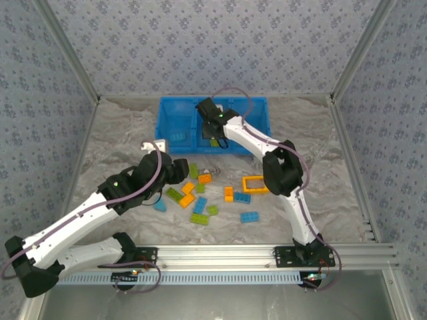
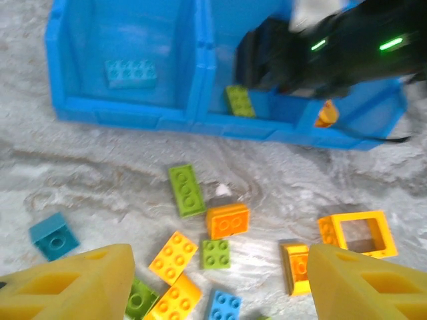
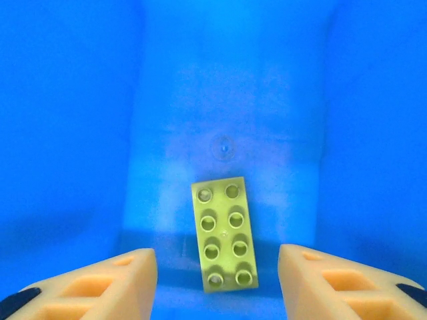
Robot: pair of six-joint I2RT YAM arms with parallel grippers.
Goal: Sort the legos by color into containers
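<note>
The blue bin [image 1: 164,127] stands at the back of the table. My right gripper [image 1: 213,135] hangs open over its middle compartment, where a lime green eight-stud brick [image 3: 223,235] lies flat on the floor between and beyond the spread fingers [image 3: 100,287], held by nothing. A teal brick [image 2: 131,72] lies in the left compartment and an orange piece [image 2: 325,113] in the right one. My left gripper [image 2: 217,297] is open above the loose pile: a long green brick [image 2: 185,190], an orange brick [image 2: 227,221], a small green one [image 2: 216,254] and the orange frame [image 2: 357,233].
More bricks lie scattered in front of the bin, among them a teal one [image 2: 53,235] off to the left and blue ones [image 1: 249,217] to the right. The right arm [image 2: 333,47] reaches across the bin's right half. Patterned walls enclose the table.
</note>
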